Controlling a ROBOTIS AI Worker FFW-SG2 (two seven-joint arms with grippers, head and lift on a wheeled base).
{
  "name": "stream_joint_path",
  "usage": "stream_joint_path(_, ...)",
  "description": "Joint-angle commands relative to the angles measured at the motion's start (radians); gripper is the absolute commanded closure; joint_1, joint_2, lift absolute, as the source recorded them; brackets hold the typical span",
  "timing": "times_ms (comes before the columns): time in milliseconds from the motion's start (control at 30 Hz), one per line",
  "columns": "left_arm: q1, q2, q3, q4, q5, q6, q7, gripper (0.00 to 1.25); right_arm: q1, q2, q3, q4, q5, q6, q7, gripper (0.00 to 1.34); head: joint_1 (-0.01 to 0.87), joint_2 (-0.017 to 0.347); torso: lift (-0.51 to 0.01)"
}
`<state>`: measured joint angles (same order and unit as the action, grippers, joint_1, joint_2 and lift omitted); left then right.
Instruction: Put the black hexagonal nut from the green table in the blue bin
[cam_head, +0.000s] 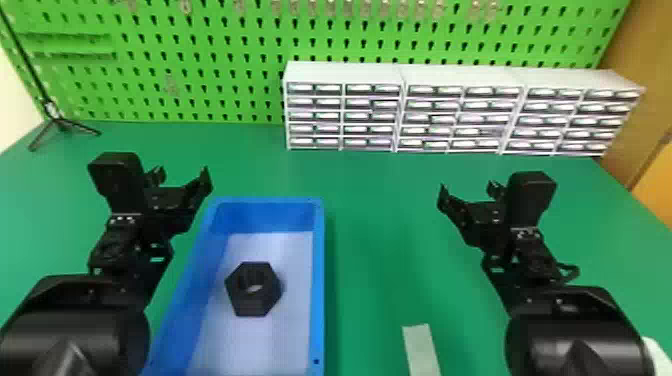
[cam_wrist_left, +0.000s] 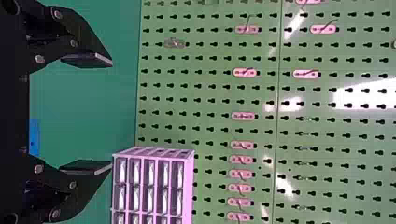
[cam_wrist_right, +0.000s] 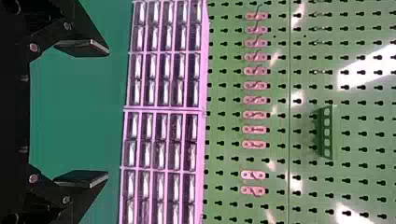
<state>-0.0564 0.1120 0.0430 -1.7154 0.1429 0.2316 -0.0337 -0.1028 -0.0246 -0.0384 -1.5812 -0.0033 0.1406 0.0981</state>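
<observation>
On the flat green table there stand an open rectangular blue bin, a thin-legged black tripod and, at the far side, boxy white drawer cabinets, and there lies also a straight pale strip

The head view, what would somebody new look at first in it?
Probably the bright blue bin, left of the middle, with the chunky black nut lying inside on its pale bottom. Next might come the two open black claws: the left claw at the left and the right claw at the right. At the back, the bright green board full of holes stands behind the white drawer units.
</observation>
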Motion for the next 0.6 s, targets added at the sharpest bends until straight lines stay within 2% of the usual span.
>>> stream_joint_path(0, -0.002, 0.000, 0.000, -0.001, 0.000, 0.000, 0.000, 0.47, 0.002, 0.000, -0.005, 0.001, -0.003, -0.002, 0.000, 0.34, 0.686, 0.028, -0.096)
stream_joint_path(567, -0.003, 0.000, 0.000, -0.003, -0.003, -0.002, 0.000, 0.47, 0.002, 0.000, -0.011, 0.015, -0.006, -0.029, 0.000, 0.35, 0.686, 0.028, -0.096)
